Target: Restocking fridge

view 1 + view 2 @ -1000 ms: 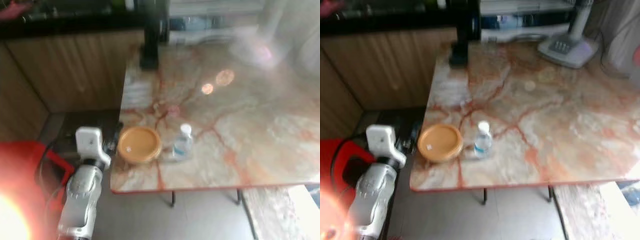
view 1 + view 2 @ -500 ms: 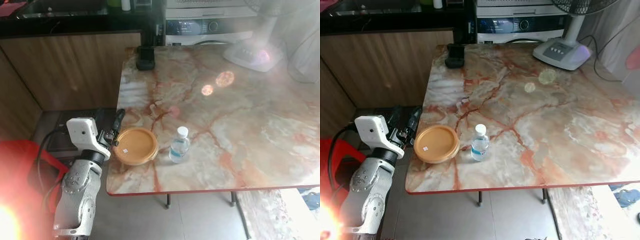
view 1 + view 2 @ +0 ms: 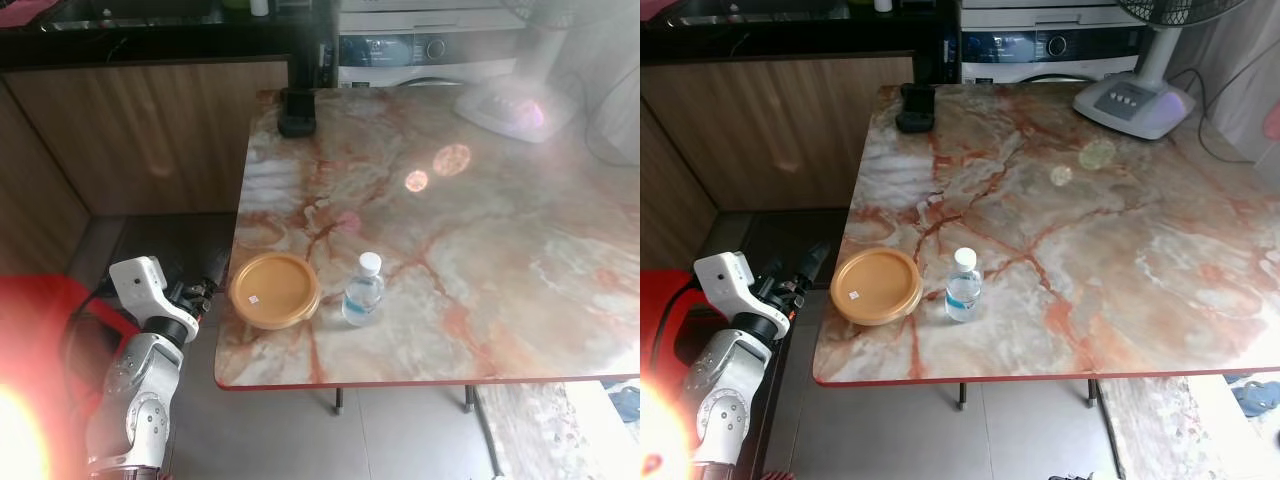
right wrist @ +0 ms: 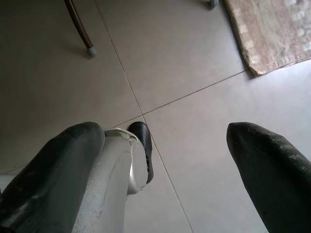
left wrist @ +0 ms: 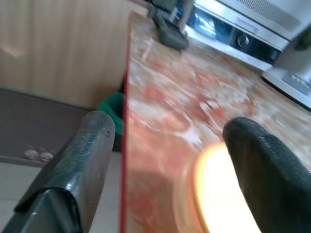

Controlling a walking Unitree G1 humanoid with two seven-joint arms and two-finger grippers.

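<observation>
left eye view showed a round orange lid (image 3: 275, 290) lying flat beside 1 upright clear plastic bottle (image 3: 362, 291) on glossy marble table (image 3: 480, 230); left gripper (image 5: 170, 160) hung spread apart, right gripper (image 4: 165, 160) likewise.

left hand free beside table edge (image 3: 940, 379) | lid (image 3: 877, 285), bottle (image 3: 962, 286) near corner | black device, fan on marble beyond

Bright daylight; glare spots on marble table (image 3: 520, 250), orange flare at lower-left corner, left wrist view blurred, lid (image 5: 218, 194) possibly overexposed.
</observation>
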